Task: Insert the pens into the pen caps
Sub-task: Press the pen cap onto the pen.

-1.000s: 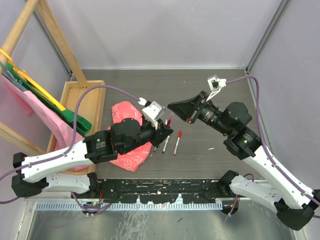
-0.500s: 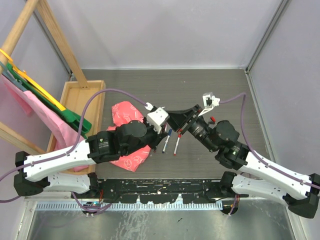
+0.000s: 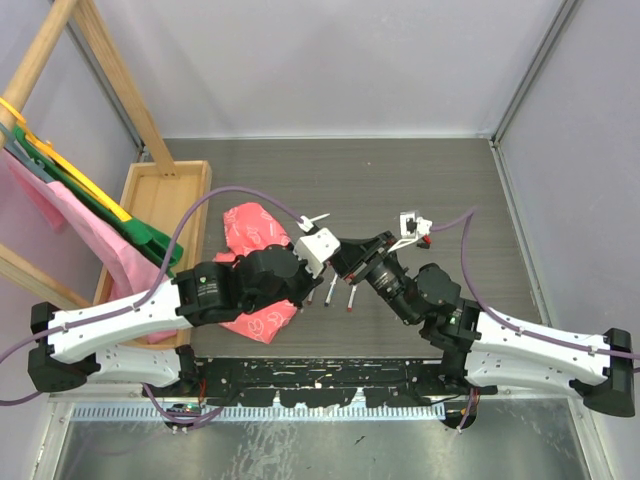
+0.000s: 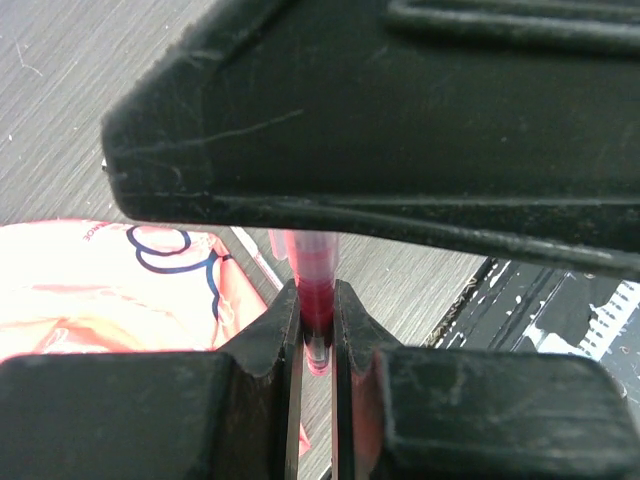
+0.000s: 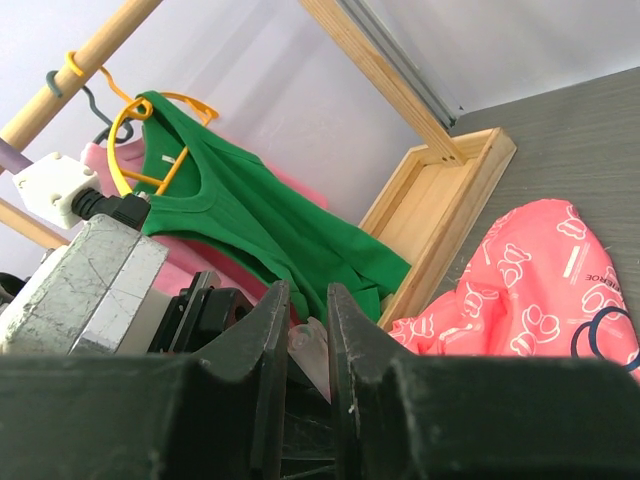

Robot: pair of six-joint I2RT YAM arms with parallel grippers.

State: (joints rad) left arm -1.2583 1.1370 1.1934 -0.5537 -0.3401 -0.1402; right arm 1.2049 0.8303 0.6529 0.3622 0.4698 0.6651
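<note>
- 1 second ago the 2 claws stood well apart, the right one raised and off to the right; now they have come together tip to tip, well above the tabletop [image 3: 450,190].
- The left claw [image 4: 318,345] is pressed on a dark red cap [image 4: 316,300], mouth toward the right claw.
- The right claw [image 5: 300,320] is pinching a pale pen [image 5: 308,350]; its barrel reaches the cap, but how deep it sits cannot be told.
- 3 loose pens [image 3: 331,288] [image 3: 353,293] lie just on the near side of the meeting claws, unmoved.
- A pink cloth [image 3: 250,230] lies left of the left claw, partly under that arm; a wooden tray [image 3: 140,190] sits beyond it.
- The tabletop's far and right edges stand well apart from both claws.
</note>
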